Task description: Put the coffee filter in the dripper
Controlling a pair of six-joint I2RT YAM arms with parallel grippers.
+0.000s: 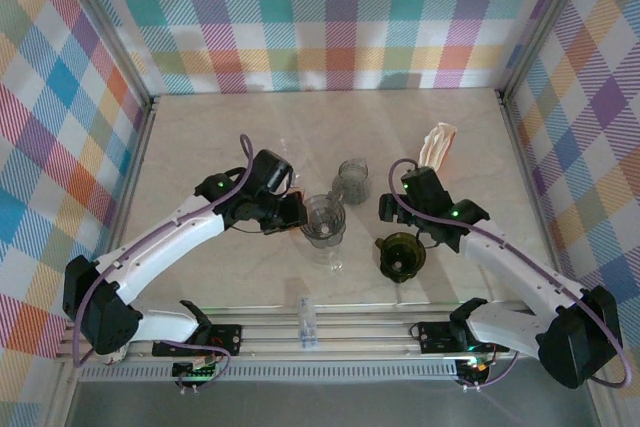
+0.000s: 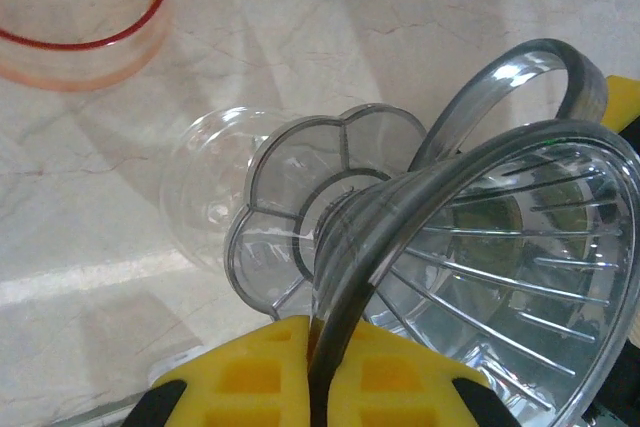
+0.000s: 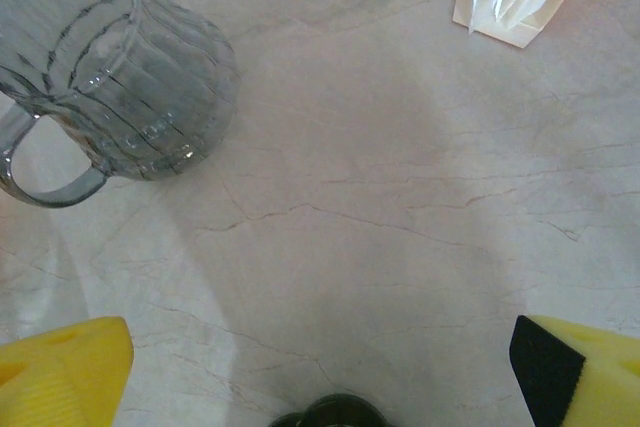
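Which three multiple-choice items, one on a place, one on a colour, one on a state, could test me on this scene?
1. Where on the table do the filters lie? A) near left B) far right C) centre
2. The right fingers are: A) yellow B) red C) blue
3. The left fingers are: A) open B) shut on the dripper C) shut on a filter
Answers: 1 B, the top view shows them there; 2 A, both are yellow; 3 B, they clamp its rim.
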